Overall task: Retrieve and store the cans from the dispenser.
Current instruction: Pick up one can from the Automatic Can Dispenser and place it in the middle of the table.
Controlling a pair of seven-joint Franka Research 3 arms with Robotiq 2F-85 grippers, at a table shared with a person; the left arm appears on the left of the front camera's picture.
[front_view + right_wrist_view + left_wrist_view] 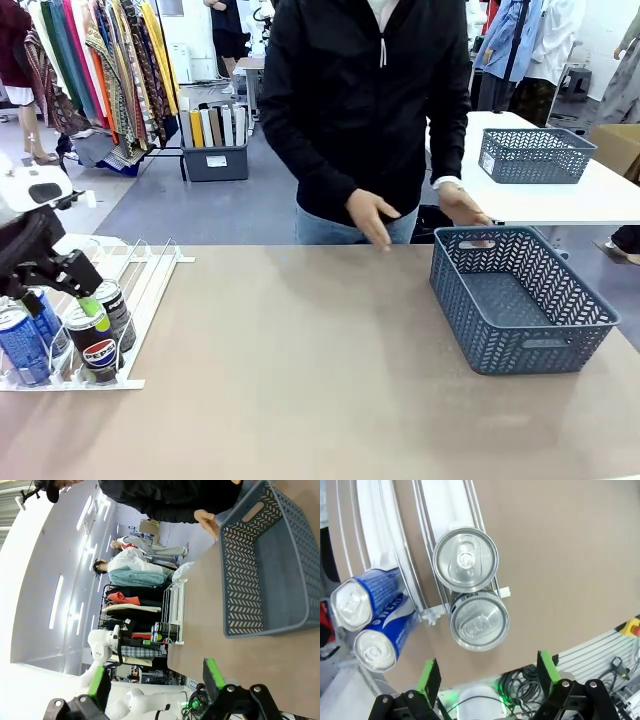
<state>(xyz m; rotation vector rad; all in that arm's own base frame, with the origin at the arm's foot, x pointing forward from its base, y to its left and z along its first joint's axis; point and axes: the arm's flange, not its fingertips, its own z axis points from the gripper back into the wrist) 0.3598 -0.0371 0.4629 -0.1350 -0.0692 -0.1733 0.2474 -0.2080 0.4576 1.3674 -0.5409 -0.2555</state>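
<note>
The white dispenser [150, 272] lies at the table's left end, sloping toward me. Two black cans [97, 345] stand in one lane and two blue cans [25, 345] in the lane to their left. My left gripper [86, 300] hovers open just above the black cans. From the left wrist, the silver tops of the black cans [479, 621] sit one behind the other on the rails [370, 530], with the blue cans [359, 602] beside them. The open gripper [487, 672] is above the front can, touching nothing. My right gripper [156, 680] is open, off the table's edge.
A grey-blue lattice basket [520, 345] stands at the right, with nothing in it. A person in a black jacket stands at the far side, one hand [370, 215] over the table's edge and the other hand [465, 208] by the basket's far rim.
</note>
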